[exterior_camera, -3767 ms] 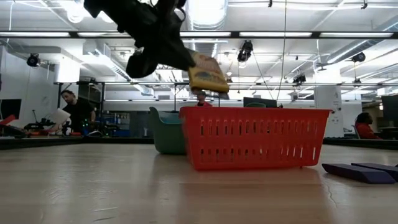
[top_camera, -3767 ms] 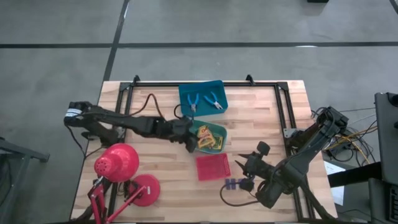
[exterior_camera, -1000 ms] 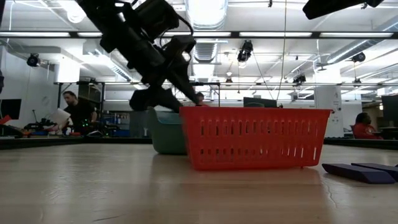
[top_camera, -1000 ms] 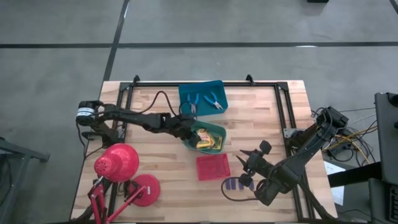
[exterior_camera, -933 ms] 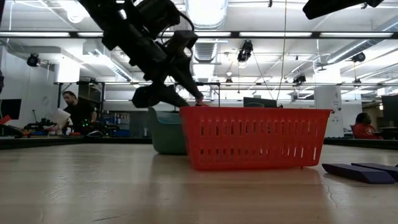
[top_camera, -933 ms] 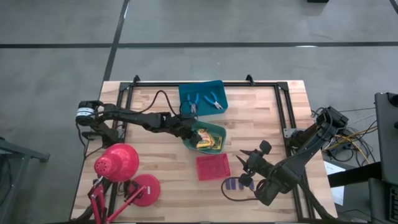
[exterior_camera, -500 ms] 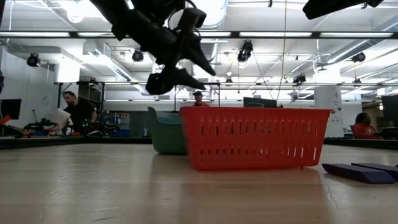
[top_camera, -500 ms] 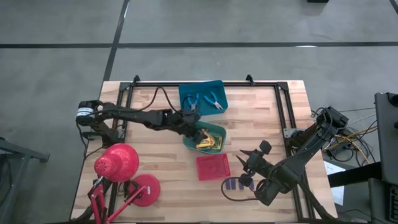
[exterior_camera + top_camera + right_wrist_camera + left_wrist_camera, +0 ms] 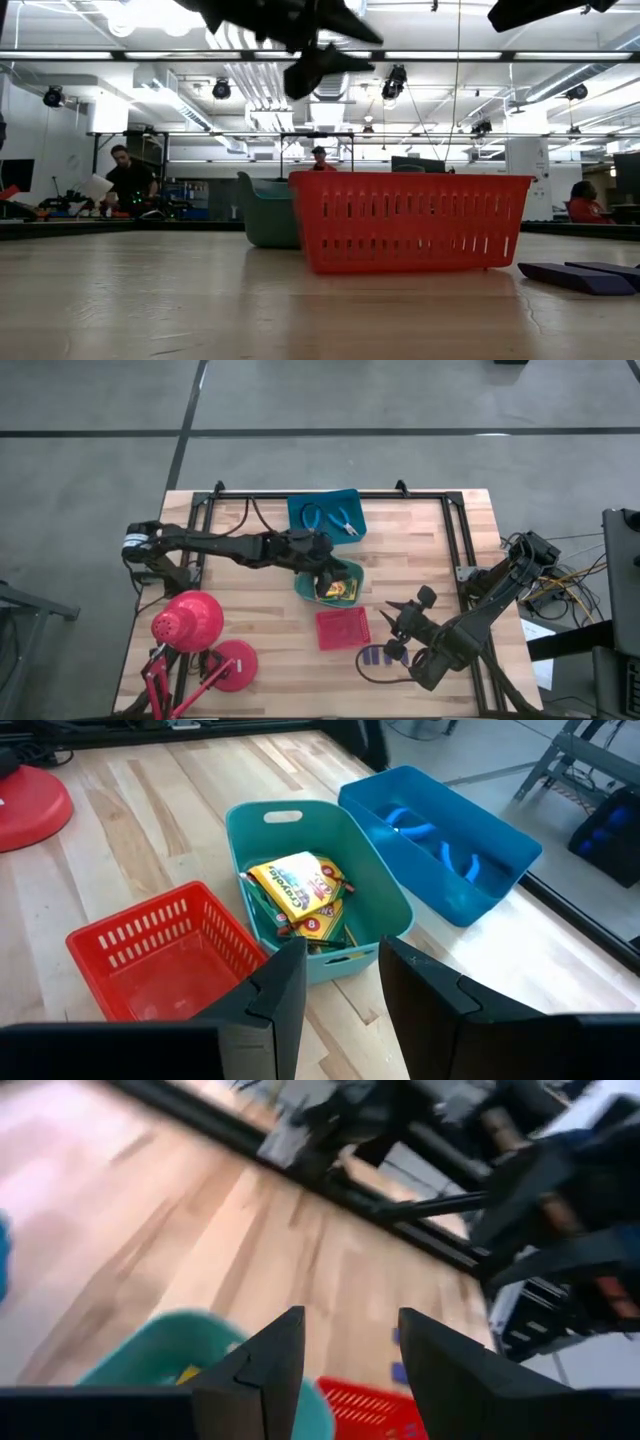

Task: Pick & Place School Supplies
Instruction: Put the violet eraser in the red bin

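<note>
Yellow-and-green flat boxes (image 9: 300,892): stacked inside the teal plastic tray (image 9: 378,880).
Left gripper (image 9: 322,563): above that tray, fingers apart, empty.
Right gripper (image 9: 398,628): over the desk (image 9: 420,550), fingers open.

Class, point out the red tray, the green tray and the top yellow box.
red tray (image 9: 160,955), right wrist view, on its slatted floor.
green tray (image 9: 283,817), right wrist view, on its handle rim.
top yellow box (image 9: 295,886), right wrist view, on its printed face.
</note>
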{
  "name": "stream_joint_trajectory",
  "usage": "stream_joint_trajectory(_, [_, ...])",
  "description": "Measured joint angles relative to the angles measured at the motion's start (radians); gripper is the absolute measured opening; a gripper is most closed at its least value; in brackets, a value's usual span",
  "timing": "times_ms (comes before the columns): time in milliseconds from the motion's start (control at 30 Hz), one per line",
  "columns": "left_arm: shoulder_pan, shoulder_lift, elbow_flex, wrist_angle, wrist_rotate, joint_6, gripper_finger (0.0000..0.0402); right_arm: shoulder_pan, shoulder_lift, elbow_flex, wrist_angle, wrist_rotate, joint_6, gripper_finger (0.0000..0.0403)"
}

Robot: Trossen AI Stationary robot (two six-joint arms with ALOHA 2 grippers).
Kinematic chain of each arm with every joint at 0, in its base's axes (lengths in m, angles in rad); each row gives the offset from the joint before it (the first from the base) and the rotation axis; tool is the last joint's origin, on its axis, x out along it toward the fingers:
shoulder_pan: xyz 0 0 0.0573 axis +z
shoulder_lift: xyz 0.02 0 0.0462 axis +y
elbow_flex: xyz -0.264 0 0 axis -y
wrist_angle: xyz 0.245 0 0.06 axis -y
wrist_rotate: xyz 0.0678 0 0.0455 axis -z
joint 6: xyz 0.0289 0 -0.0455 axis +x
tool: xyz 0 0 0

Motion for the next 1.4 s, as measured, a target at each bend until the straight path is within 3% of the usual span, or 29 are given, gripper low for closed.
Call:
stream_joint_trajectory(333, [-0.042,-0.042,0.117,-0.012,-0.016,0.264,0.0167,0.0,0.0,0.0,0.001,-0.009,0.006,0.0125])
stream_joint_trajectory(600, [-0.071,-0.2,0.117,-0.027,-0.058,0.4,0.0167,0.0,0.0,0.0,0.026,-0.021,0.042,0.0125])
stream_joint_trajectory(767, [-0.08,-0.311,0.117,-0.107,-0.075,0.498,0.0167,0.0,0.0,0.0,0.077,-0.035,0.033,0.0125])
stream_joint_trajectory(900, [-0.079,-0.381,0.114,-0.261,-0.094,0.567,0.0167,0.0,0.0,0.002,0.09,-0.036,0.035,0.0125])
stream_joint_trajectory(1167, [-0.079,-0.515,0.044,-0.325,-0.151,0.594,0.0167,-0.006,0.0,0.014,0.14,-0.039,0.037,0.0125])
stream_joint_trajectory(1400, [-0.076,-0.668,-0.157,-0.275,-0.153,0.722,0.0167,-0.029,0.0,0.029,0.191,-0.04,0.038,0.0125])
